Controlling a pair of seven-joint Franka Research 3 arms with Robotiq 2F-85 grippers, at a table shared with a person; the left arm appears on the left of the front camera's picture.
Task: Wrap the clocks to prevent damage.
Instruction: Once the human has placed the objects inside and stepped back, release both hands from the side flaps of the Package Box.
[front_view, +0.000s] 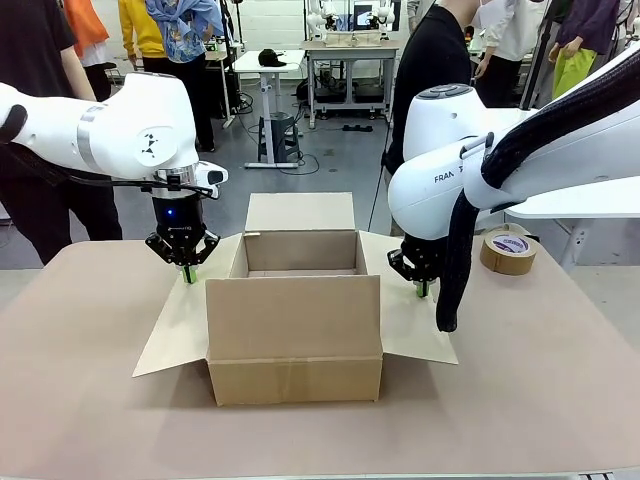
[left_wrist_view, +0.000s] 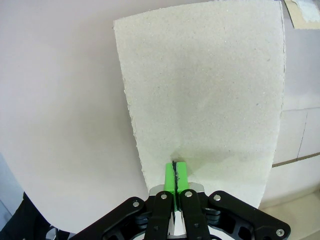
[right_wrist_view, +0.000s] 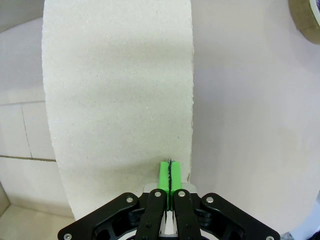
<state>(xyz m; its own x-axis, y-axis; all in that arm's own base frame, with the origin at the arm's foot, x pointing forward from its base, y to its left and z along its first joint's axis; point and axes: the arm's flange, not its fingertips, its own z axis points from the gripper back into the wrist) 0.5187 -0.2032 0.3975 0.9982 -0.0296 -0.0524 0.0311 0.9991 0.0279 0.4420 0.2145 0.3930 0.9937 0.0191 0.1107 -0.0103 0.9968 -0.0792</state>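
Observation:
An open cardboard box (front_view: 295, 330) stands mid-table with its flaps spread. The clocks are out of view, and the part of the box's inside that shows holds nothing. My left gripper (front_view: 187, 272) points down onto the box's left flap (front_view: 178, 325), shut with nothing between its green pads. In the left wrist view its closed gripper (left_wrist_view: 175, 175) meets the pale flap (left_wrist_view: 205, 90) near the flap's edge. My right gripper (front_view: 423, 290) is shut the same way over the right flap (front_view: 412, 320); the right wrist view shows this gripper (right_wrist_view: 169, 175) down at the flap (right_wrist_view: 120, 90).
A roll of brown tape (front_view: 508, 250) lies on the table at the right, its edge showing as the tape roll (right_wrist_view: 306, 12) in the right wrist view. A person in black (front_view: 432, 55) stands beyond the table's far side. Bare tabletop (front_view: 90, 400) surrounds the box.

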